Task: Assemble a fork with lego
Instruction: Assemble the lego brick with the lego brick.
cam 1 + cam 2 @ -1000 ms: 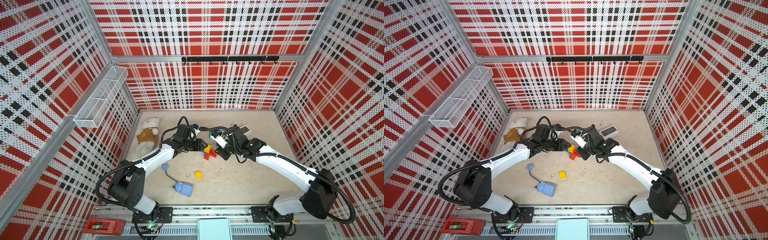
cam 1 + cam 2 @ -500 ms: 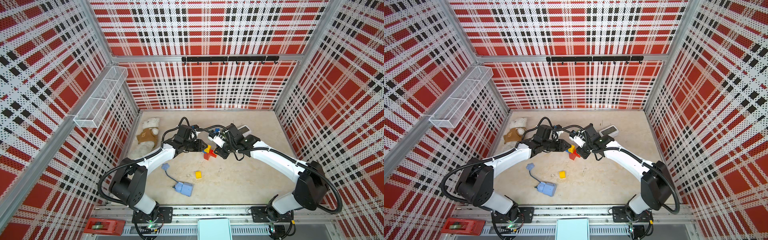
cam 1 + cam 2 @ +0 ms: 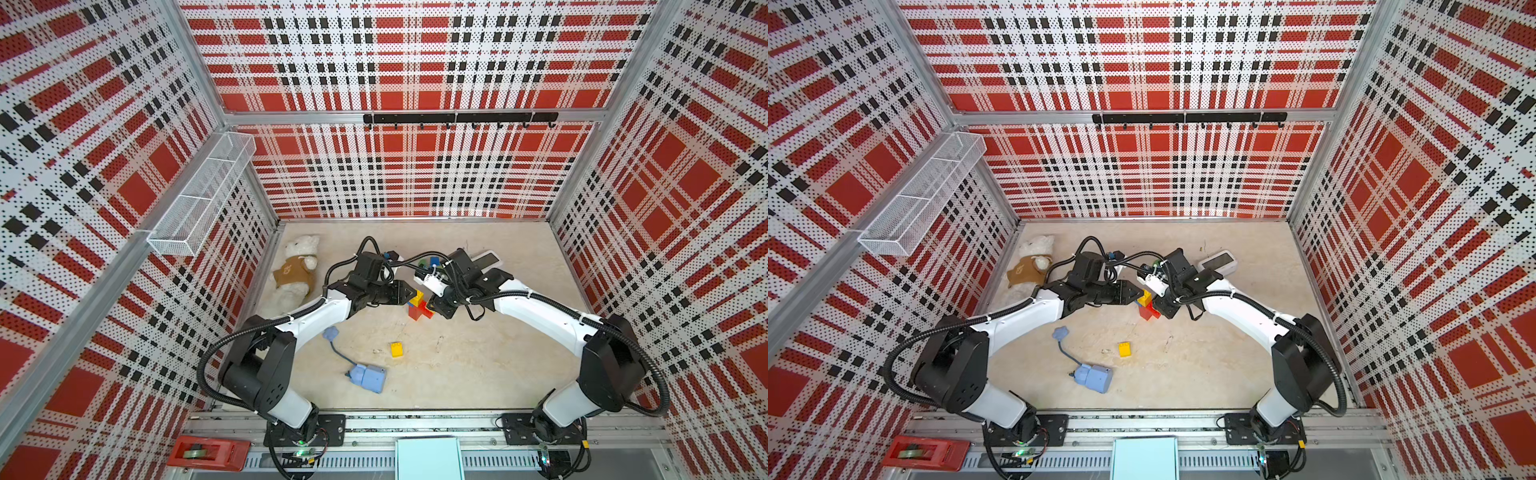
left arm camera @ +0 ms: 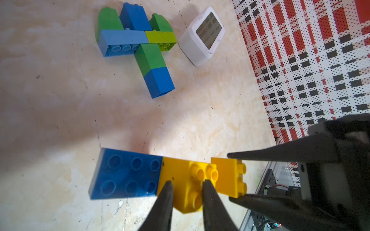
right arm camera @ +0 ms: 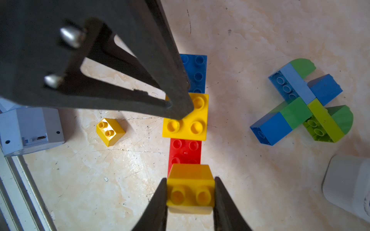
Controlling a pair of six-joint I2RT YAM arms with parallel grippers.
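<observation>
A row of lego is held up off the floor: a blue brick (image 5: 195,72), a yellow square brick (image 5: 186,118) and a red brick (image 5: 185,152). My left gripper (image 4: 187,185) is shut on the yellow square brick (image 4: 184,180), coming in from the left in both top views (image 3: 409,291). My right gripper (image 5: 190,180) is shut on a small yellow brick (image 5: 190,192) held just over the red end of the row (image 3: 419,307). A loose yellow brick (image 3: 396,349) lies nearer the front. A finished blue, green and lime lego piece (image 4: 136,44) lies behind the grippers.
A white device with a screen (image 3: 486,259) sits by the blue-green piece. The pale-blue box with a cord (image 3: 368,376) lies front left, a teddy bear (image 3: 297,270) by the left wall, and a wire basket (image 3: 199,199) hangs on that wall.
My left jaws have closed a little further on the yellow square brick. The right arm's elbow has swung inward while its gripper stayed at the brick row.
</observation>
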